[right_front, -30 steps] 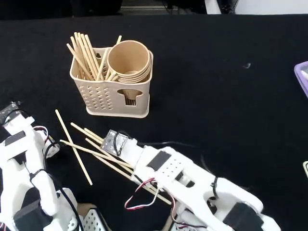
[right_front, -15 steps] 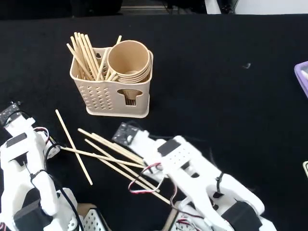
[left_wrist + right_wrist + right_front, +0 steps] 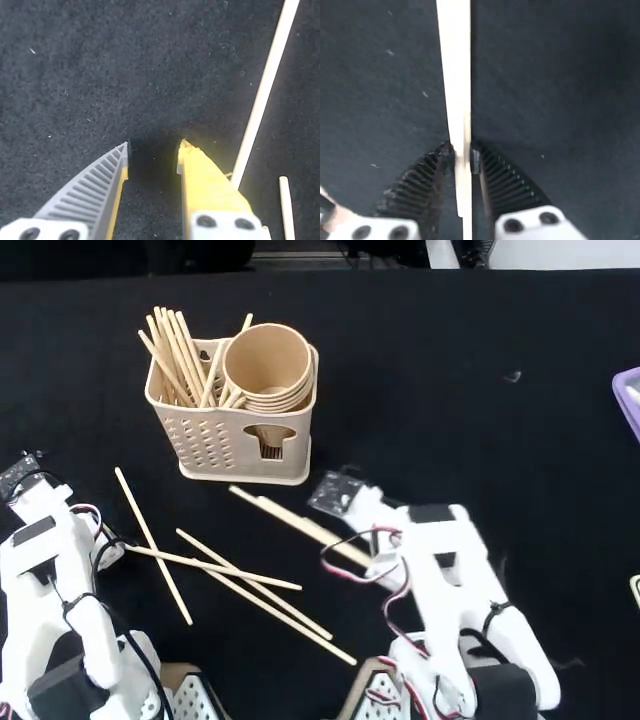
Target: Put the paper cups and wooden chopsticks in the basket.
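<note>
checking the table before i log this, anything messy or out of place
Yes: several loose chopsticks lie crisscrossed on the table in front of the basket, not in it. The right pincer grips another chopstick. Nothing looks spilled or broken.

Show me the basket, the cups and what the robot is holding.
basket [image 3: 215, 440]: high view, its holed front wall.
cups [image 3: 266, 360]: high view, inside the top cup.
chopsticks [image 3: 455, 75]: right wrist view, the pale shaft.

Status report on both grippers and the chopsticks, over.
Right gripper shut on chopsticks. Left gripper open, empty. Other chopsticks loose on table, basket path unobstructed.
</note>
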{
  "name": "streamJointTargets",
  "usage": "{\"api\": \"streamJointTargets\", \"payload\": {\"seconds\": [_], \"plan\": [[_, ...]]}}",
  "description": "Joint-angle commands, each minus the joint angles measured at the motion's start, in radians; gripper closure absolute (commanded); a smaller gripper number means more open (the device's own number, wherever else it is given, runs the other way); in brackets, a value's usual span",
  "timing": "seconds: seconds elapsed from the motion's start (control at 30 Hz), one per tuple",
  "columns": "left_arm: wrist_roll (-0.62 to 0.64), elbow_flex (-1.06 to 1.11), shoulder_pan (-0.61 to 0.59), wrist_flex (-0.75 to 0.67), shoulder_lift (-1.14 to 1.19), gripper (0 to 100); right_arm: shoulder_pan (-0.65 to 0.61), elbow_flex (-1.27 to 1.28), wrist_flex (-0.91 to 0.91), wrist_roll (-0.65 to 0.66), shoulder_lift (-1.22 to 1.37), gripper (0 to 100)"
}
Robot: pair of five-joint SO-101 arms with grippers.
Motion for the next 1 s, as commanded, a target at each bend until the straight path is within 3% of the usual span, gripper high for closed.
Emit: {"api": "streamJointTargets", "payload": {"seconds": [0.0, 0.17, 0.4, 0.63, 0.97], "plan": [[0.008, -0.008, 0.002, -0.009, -0.032, 83, 0.068, -0.050, 0.006, 0.037, 0.005, 95.6], [0.008, -0.008, 0.002, -0.008, -0.032, 83, 0.055, -0.070, 0.005, 0.002, 0.001, 82.9], [0.008, -0.010, 0.002, -0.008, -0.032, 83, -0.021, -0.088, 0.005, -0.146, -0.139, 82.9], [0.008, -0.010, 0.002, -0.008, -0.032, 83, -0.229, -0.071, -0.041, -0.304, -0.214, 83.0], [0.008, -0.008, 0.001, -0.008, -0.032, 83, -0.238, 0.058, -0.160, -0.321, -0.214, 83.0]]}}
